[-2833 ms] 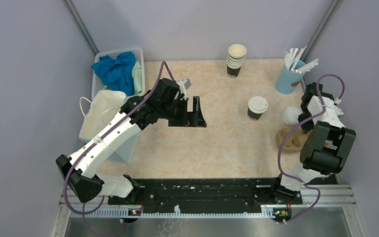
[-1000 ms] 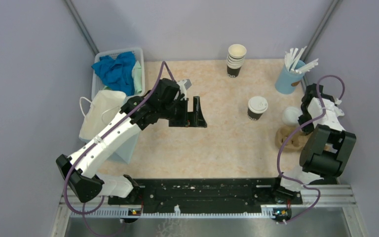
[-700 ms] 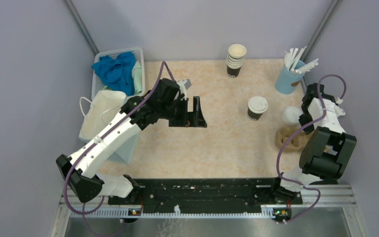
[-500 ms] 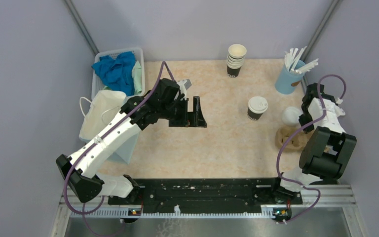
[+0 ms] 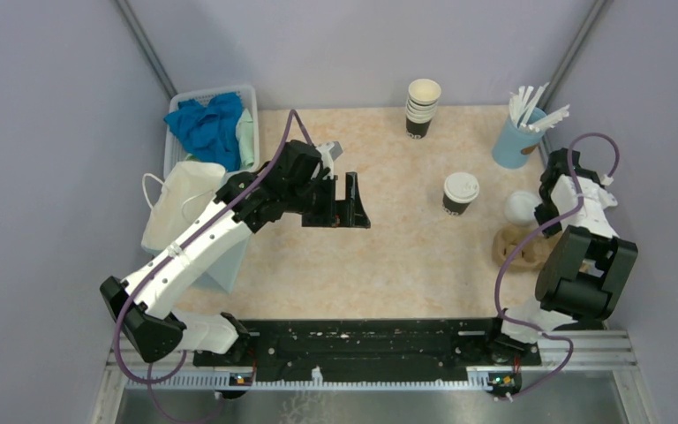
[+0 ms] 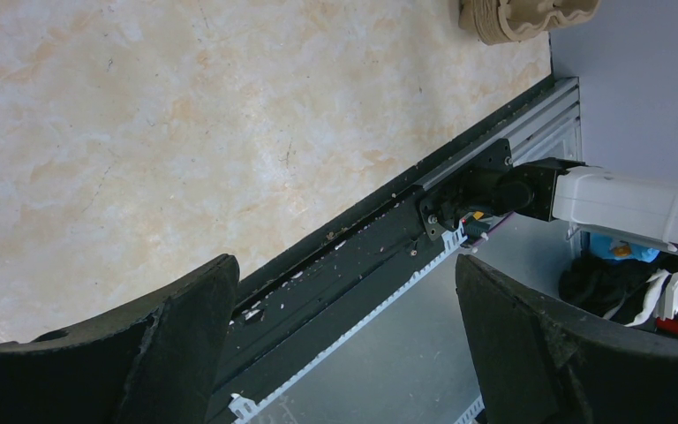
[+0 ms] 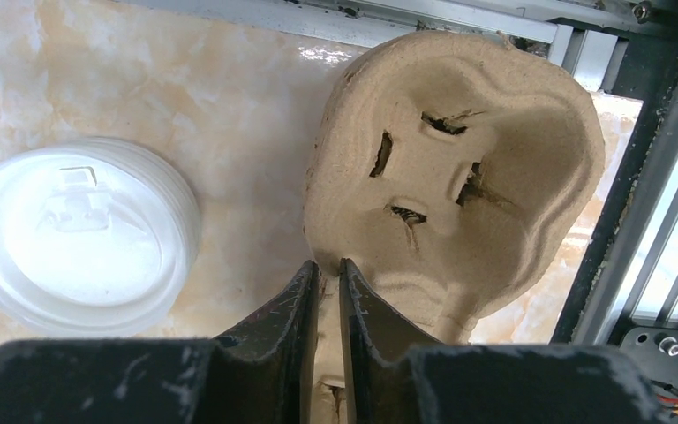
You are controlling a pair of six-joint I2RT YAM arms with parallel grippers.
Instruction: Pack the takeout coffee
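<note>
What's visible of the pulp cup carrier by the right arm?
The pulp cup carrier is tan moulded fibre, rough and matte, with a cup well whose bottom has torn cross slits. The well is empty. It rests on the table near its right edge. The right gripper pinches its rim between nearly shut fingers. The loose white lid lies beside it, not touching.

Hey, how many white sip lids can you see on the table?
2: one on the takeout coffee, one loose lid beside the pulp carrier; more may be stacked beneath it.
</note>
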